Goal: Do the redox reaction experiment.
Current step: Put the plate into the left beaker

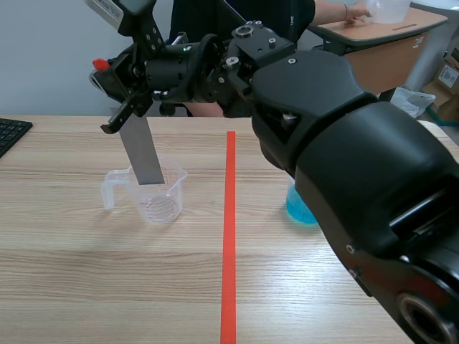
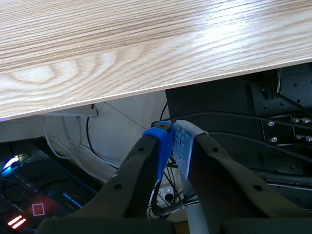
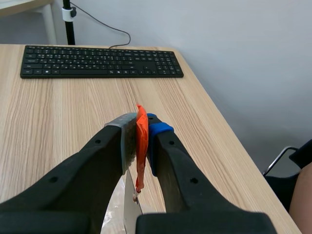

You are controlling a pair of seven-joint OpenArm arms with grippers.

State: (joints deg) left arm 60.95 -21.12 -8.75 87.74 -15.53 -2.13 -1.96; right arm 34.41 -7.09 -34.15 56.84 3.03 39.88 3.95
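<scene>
Grey metal strip [image 1: 145,154], flat and dull, orange tab on top: clamped in your right gripper [image 3: 141,127], hanging nearly upright, lower end seemingly just inside the clear cup [image 1: 163,204]. Risk: dragging the strip against the wall may tip the light cup, or the strip may slip. Left gripper [image 2: 170,141]: closed, empty, just past the table [image 2: 97,58] edge.

The right arm [image 1: 337,136] holds in its jaws a grey metal strip [image 1: 143,154] (nearly upright), its lower end in the clear beaker [image 1: 163,201]; a cup of blue liquid [image 1: 297,209] stands well apart.
</scene>
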